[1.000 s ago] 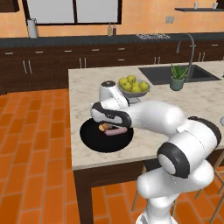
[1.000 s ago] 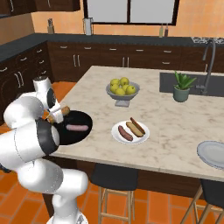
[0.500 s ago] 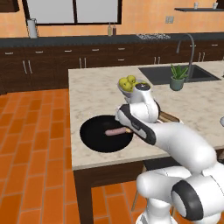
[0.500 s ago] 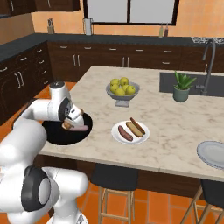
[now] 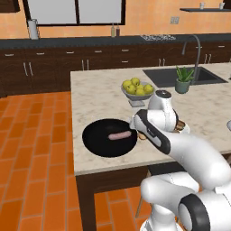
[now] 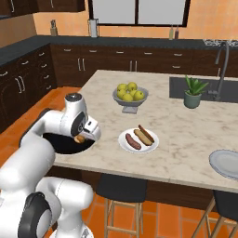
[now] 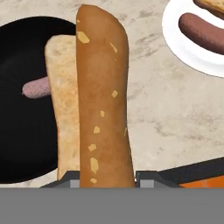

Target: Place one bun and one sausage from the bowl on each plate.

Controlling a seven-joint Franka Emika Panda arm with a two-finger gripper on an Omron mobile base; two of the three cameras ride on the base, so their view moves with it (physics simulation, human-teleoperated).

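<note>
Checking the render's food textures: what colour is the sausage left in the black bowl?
Pale pink; the sausage shows best in the left base view.

Base views flank arm, share counter (image 5: 108,90); hand view close, downward

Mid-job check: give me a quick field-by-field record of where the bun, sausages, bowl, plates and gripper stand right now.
gripper: gripper shut on the bun, carried above the counter between bowl and white plate
bowl: black bowl near the counter's edge, one sausage left in it
white plate: white plate already holds a bun and a sausage
grey plate: pale grey plate at the counter's far right, nothing seen on it
other: fruit bowl and potted plant further back
</note>
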